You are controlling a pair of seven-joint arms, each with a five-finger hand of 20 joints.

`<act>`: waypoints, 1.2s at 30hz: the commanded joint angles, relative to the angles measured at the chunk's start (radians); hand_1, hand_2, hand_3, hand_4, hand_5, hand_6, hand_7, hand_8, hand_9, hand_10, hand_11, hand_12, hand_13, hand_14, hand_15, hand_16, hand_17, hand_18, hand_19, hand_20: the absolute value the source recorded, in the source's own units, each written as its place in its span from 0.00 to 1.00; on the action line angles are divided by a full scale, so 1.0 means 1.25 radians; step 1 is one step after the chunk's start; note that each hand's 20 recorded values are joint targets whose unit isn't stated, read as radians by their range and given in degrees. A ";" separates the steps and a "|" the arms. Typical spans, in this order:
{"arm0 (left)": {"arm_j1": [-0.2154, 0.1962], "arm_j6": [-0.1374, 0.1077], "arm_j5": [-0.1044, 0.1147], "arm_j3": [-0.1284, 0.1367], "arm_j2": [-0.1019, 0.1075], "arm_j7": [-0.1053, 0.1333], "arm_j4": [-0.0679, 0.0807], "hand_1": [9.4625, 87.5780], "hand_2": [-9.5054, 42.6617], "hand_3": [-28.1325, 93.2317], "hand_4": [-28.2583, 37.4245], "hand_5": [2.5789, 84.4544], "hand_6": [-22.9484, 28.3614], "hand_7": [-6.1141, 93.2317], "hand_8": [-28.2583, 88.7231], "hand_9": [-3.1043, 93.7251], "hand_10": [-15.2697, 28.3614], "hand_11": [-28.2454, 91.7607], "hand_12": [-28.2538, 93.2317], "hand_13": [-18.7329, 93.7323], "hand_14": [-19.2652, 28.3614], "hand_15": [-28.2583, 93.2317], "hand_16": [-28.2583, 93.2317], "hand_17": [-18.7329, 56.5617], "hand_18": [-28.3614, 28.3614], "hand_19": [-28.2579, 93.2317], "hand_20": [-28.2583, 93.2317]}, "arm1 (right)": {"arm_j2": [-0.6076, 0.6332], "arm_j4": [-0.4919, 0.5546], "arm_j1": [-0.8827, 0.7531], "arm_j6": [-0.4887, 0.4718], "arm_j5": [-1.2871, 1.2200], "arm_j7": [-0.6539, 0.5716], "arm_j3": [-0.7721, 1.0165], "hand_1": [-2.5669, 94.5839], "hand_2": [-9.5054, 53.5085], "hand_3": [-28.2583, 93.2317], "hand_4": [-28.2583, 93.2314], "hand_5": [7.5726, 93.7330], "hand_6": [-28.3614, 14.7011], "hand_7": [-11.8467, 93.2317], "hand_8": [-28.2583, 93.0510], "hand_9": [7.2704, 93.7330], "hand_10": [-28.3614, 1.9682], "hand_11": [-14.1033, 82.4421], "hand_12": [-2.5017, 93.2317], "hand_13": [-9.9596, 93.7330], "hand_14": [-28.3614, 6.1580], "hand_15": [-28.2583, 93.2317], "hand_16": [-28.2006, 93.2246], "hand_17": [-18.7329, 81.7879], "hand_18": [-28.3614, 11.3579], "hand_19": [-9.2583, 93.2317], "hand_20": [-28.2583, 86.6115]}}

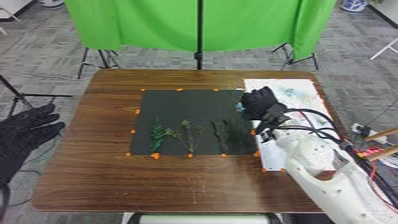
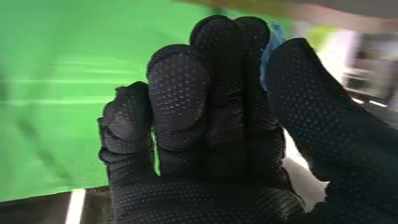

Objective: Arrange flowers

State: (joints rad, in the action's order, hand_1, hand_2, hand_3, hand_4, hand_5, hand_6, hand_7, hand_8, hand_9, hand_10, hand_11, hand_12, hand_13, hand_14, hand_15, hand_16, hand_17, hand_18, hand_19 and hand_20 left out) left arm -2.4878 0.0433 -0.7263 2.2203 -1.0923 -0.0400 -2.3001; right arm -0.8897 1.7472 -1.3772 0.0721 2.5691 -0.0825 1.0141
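Blue flower (image 2: 274, 50) near black mat's (image 1: 178, 107) right edge, clamped between thumb and fingers of right robot hand (image 1: 260, 102). Fingers bent, curled inward; arm in from lower right. Flower: thin blue sliver, mostly covered. Left robot hand (image 1: 27, 132) beside bench (image 1: 98, 185), fingers apart, loose.

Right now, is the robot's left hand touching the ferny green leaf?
No, the left hand is out past the left edge of the table, while the ferny green leaf lies on the black mat.
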 commanded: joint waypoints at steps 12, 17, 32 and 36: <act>0.002 -0.003 -0.004 -0.040 -0.003 -0.022 0.011 0.24 0.27 0.81 0.04 0.45 0.50 0.30 0.13 0.40 0.59 0.47 0.36 0.43 0.70 0.57 0.20 0.17 0.89 0.66 0.24 | -0.332 -0.108 0.208 -0.110 0.140 0.131 -0.221 0.46 0.00 0.97 0.05 0.80 0.65 0.51 0.13 0.93 0.73 0.34 0.53 0.82 0.69 0.71 0.52 0.51 0.26 0.92 0.63; 0.014 -0.007 -0.004 -0.047 0.012 -0.023 0.012 0.24 0.26 0.82 0.04 0.44 0.47 0.32 0.12 0.41 0.56 0.47 0.36 0.44 0.67 0.56 0.21 0.18 0.89 0.66 0.24 | -0.399 -0.158 0.197 -0.161 0.228 0.173 -0.229 0.45 0.00 0.98 0.05 0.82 0.65 0.49 0.14 0.94 0.73 0.33 0.54 0.82 0.69 0.71 0.53 0.51 0.25 0.92 0.63; 0.066 0.004 -0.002 -0.081 0.047 -0.039 0.032 0.25 0.27 0.81 0.05 0.45 0.51 0.29 0.13 0.40 0.58 0.49 0.35 0.44 0.69 0.58 0.20 0.18 0.89 0.66 0.24 | -0.454 -0.230 0.203 -0.157 0.313 0.120 -0.280 0.48 0.00 0.95 0.03 0.79 0.69 0.51 0.13 0.93 0.78 0.34 0.53 0.81 0.71 0.72 0.52 0.51 0.26 0.92 0.63; 0.062 0.003 -0.004 -0.079 0.041 -0.035 0.029 0.25 0.27 0.81 0.05 0.46 0.53 0.28 0.14 0.40 0.61 0.48 0.35 0.43 0.70 0.59 0.20 0.17 0.89 0.66 0.24 | -0.453 -0.243 0.205 -0.150 0.330 0.114 -0.278 0.48 0.00 0.95 0.03 0.78 0.69 0.52 0.13 0.92 0.78 0.34 0.53 0.80 0.71 0.73 0.52 0.51 0.26 0.92 0.63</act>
State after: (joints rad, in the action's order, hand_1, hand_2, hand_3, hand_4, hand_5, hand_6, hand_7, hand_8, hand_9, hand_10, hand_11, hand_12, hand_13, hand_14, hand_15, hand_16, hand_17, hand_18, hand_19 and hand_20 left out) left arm -2.4039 0.0412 -0.7281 2.1232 -1.0352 -0.0724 -2.2678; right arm -1.4416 1.4641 -1.1228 -0.1409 2.9206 0.0832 0.6642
